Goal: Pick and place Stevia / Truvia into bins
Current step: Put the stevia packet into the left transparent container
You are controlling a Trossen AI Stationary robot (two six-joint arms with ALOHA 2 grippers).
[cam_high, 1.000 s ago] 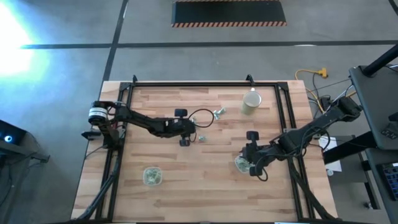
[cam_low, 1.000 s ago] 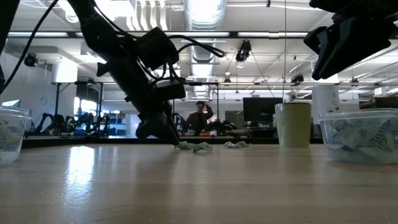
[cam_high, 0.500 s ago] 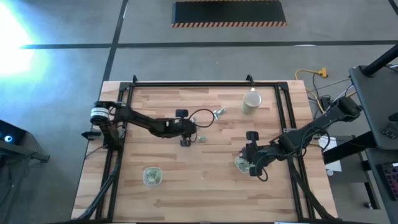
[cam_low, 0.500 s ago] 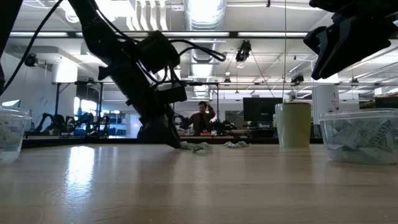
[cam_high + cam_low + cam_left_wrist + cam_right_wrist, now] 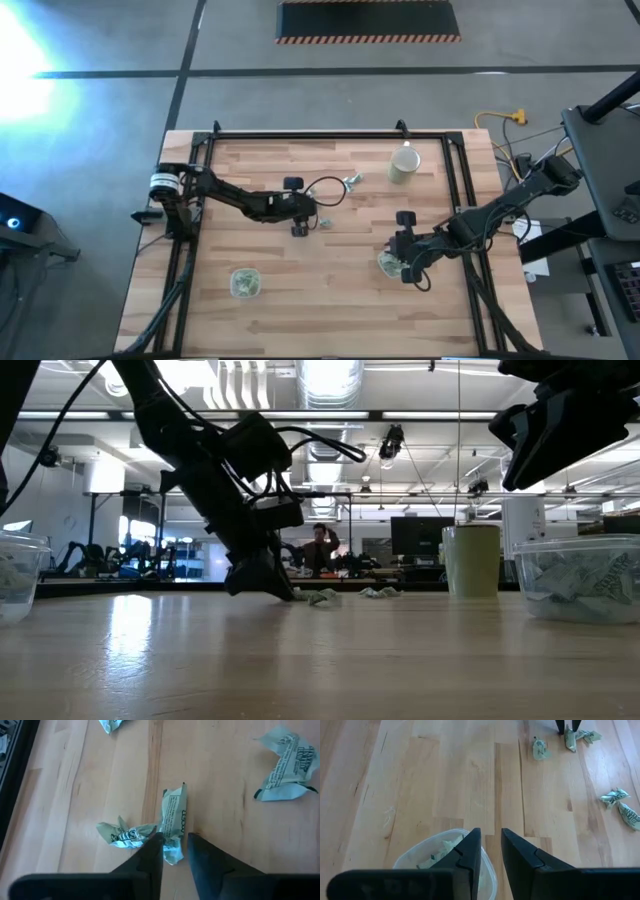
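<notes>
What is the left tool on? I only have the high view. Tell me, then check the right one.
Observer: In its wrist view, the left tool straddles the end of one flat packet lying on the table. Its fingers are slightly apart, not yet pinching.
Operator: Report the neighbours.
Observer: A crumpled packet lies touching that one on one side. A third packet lies well apart on the other side.
Operator: Now the right tool.
Observer: The right tool hovers over a clear tub with packets inside. Its fingers are slightly apart with nothing between them.
</notes>
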